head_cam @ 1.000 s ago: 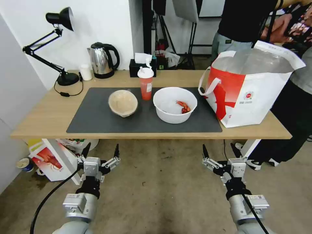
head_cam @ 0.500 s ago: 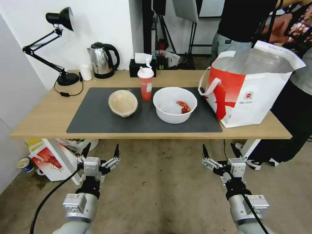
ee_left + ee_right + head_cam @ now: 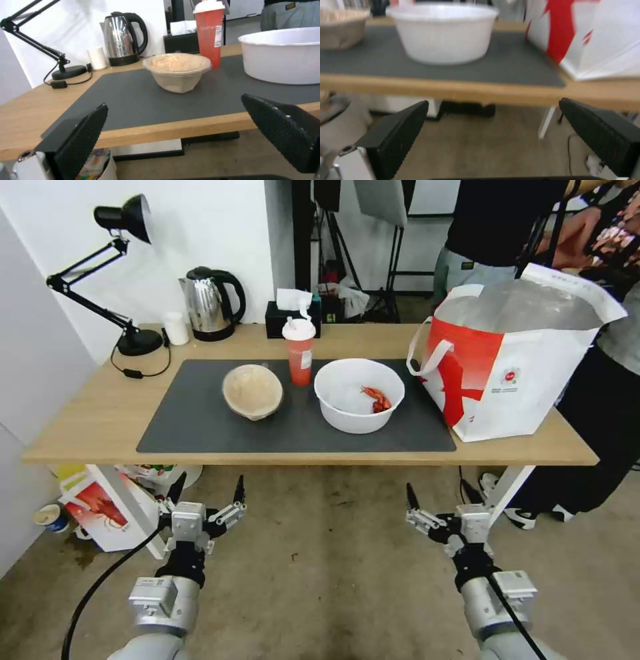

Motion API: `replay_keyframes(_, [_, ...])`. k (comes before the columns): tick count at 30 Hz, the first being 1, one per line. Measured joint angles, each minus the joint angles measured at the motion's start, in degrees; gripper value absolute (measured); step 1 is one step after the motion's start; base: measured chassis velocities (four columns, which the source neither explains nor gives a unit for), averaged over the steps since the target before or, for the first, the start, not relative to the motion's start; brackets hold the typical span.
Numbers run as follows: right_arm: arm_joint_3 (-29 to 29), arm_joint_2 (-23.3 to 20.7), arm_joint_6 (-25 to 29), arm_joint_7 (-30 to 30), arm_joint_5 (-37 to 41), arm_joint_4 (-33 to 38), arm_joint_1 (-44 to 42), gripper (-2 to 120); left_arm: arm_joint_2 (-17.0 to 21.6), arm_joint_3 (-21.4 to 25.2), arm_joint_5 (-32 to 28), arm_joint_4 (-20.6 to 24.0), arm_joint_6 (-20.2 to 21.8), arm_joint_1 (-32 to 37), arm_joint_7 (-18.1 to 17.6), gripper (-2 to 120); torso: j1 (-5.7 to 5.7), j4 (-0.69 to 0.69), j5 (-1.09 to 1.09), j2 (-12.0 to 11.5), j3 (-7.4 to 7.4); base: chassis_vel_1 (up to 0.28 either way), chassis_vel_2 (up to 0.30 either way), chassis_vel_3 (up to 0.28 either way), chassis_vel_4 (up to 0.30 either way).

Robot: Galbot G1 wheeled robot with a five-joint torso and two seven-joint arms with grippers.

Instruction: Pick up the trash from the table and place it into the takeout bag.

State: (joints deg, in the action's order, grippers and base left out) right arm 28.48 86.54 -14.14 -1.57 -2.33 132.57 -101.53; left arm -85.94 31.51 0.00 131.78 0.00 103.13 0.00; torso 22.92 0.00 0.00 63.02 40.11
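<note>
Both grippers low, below counter edge, fingers spread, holding nothing. Right gripper nearest white bowl with crayfish scraps, up and ahead; takeout bag just right of bowl. Left gripper faces beige lidded bowl; red cup behind.

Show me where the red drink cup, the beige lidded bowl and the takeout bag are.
red drink cup (image 3: 300, 360), head view, on its red body.
beige lidded bowl (image 3: 252, 390), head view, on its lid.
takeout bag (image 3: 527, 387), head view, on its white front wall.
</note>
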Motion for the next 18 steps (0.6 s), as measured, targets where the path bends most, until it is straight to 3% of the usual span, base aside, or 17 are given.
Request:
replay_keyframes(7, [-0.73,-0.54,-6.45,-1.36,-0.99,2.34,0.47,100,0.00,0.00,0.00,0.00,0.00,0.00,0.00,100,0.00,0.00,0.00,0.00,0.00,0.000,0.000,0.000,0.000])
replay_keyframes(11, [-1.48,-1.36,-13.61,-3.04,-2.16,5.36,1.00,100,0.00,0.00,0.00,0.00,0.00,0.00,0.00,100,0.00,0.00,0.00,0.00,0.00,0.000,0.000,0.000,0.000])
replay_keyframes(18, [-1.56,-1.45,-14.43,-3.25,-2.29,5.68,1.05,100,0.00,0.00,0.00,0.00,0.00,0.00,0.00,100,0.00,0.00,0.00,0.00,0.00,0.000,0.000,0.000,0.000])
